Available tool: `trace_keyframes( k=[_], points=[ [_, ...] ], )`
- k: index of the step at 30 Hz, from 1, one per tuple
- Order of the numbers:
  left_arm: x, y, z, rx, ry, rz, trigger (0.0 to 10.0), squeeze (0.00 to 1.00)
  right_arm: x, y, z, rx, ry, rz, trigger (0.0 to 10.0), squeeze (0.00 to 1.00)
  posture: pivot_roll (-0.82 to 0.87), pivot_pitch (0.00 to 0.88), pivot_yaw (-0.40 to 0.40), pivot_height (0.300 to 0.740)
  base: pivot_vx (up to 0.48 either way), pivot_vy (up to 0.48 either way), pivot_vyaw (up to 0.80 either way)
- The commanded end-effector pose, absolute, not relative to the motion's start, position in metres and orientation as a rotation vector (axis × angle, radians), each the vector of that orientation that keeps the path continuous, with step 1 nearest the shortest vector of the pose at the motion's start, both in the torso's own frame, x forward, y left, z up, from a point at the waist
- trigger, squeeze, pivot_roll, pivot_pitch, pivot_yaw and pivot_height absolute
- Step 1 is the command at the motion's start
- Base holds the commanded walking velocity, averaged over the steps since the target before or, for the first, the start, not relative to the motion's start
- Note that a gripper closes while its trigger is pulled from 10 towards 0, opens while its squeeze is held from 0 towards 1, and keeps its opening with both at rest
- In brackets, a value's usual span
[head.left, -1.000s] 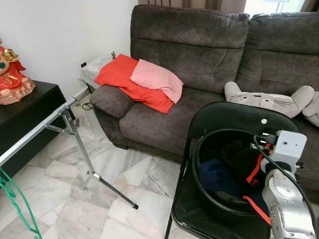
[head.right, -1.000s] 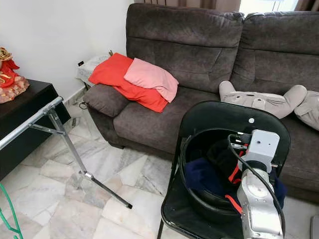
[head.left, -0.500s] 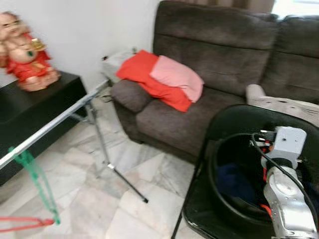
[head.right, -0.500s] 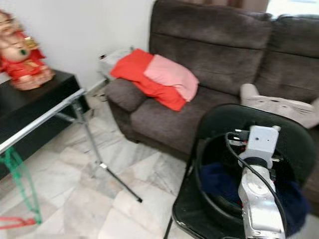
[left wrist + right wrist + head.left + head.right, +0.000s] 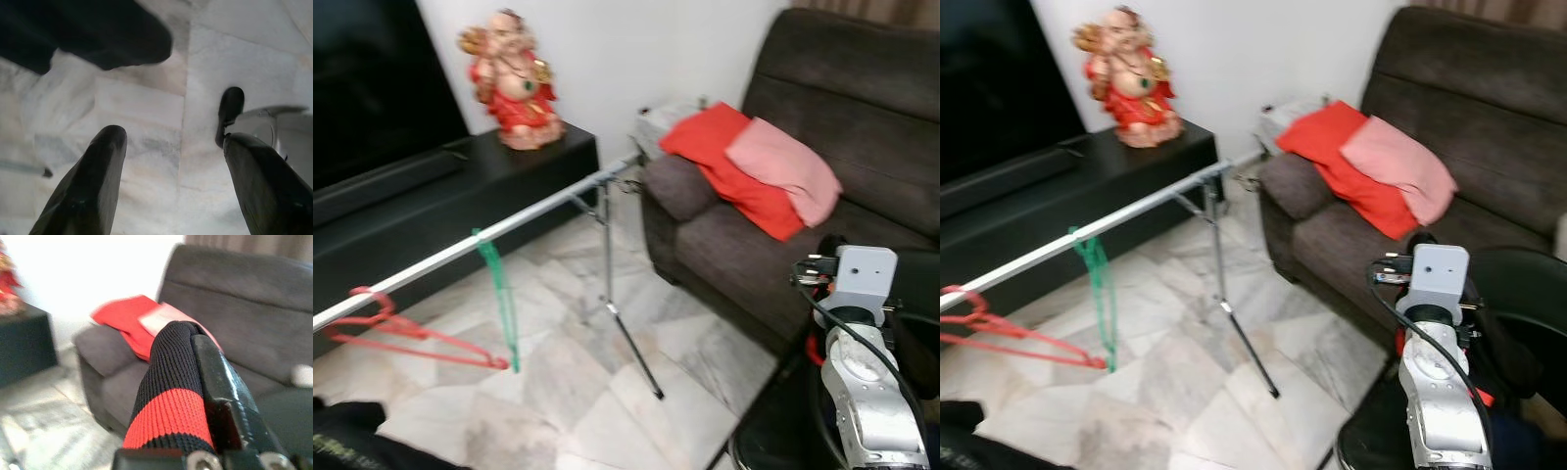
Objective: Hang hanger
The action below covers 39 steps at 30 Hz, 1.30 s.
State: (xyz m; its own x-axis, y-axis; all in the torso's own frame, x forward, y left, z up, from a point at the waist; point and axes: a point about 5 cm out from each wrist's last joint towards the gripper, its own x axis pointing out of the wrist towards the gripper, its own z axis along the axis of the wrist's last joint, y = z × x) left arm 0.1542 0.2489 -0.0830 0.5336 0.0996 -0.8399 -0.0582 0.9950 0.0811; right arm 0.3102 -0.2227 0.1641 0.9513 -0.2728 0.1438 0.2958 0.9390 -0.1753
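A silver rail (image 5: 509, 223) on a tripod leg crosses the left half of the room. On it hang a green hanger (image 5: 499, 294) and, further left, a red hanger (image 5: 401, 328). My right gripper (image 5: 193, 335) is raised before the sofa, shut on a black knit garment with a red band (image 5: 171, 382). More of that garment (image 5: 1500, 354) droops beside the silver right arm (image 5: 857, 333). My left gripper (image 5: 171, 142) points down at the marble floor, its two black fingers (image 5: 105, 161) wide apart and holding nothing.
A black low cabinet (image 5: 431, 206) with a red figurine (image 5: 514, 83) stands behind the rail. The grey sofa (image 5: 871, 108) carries red and pink cloths (image 5: 754, 166). A black chair (image 5: 1523, 284) is at the right. Dark cloth (image 5: 352, 441) lies at the lower left.
The camera has swung left: the rail with its hangers and the cabinet now show, and the tub on the chair has slid partly out of view. The right gripper stays shut on the garment.
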Motion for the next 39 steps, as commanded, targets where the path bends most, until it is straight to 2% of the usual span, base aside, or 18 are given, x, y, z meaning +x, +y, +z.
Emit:
trace_keyframes(
  k=[1,4,14,21,30,39],
  points=[
    [0.149,0.244,-0.087,0.037,1.033,0.077,10.0,0.00,0.312,-0.221,0.176,-0.214,-0.172,-0.278,10.0,0.00,-0.06,0.000,0.055,0.740,0.000,0.000,0.80],
    [0.152,0.240,-0.087,0.037,1.031,0.072,10.0,0.00,0.313,-0.218,0.179,-0.222,-0.189,-0.269,10.0,0.00,-0.06,0.000,0.055,0.740,0.000,0.000,0.80],
    [0.159,0.197,-0.094,0.028,1.035,0.023,10.0,0.00,0.312,-0.188,0.202,-0.284,-0.349,-0.086,10.0,0.00,-0.06,0.008,0.051,0.740,0.000,0.000,0.80],
    [0.161,0.187,-0.094,0.027,1.032,0.016,10.0,0.00,0.309,-0.180,0.201,-0.271,-0.378,-0.037,10.0,0.00,-0.06,0.013,0.049,0.740,0.000,0.000,0.79],
    [0.177,0.222,-0.082,0.045,1.003,0.057,10.0,0.00,0.308,-0.172,0.201,-0.267,-0.398,0.007,10.0,0.00,-0.06,0.020,0.048,0.740,0.000,0.000,0.79],
    [0.175,0.230,-0.081,0.045,1.004,0.065,10.0,0.00,0.305,-0.173,0.188,-0.262,-0.358,0.015,10.0,0.00,-0.06,0.022,0.047,0.740,0.000,0.000,0.78]
  ],
)
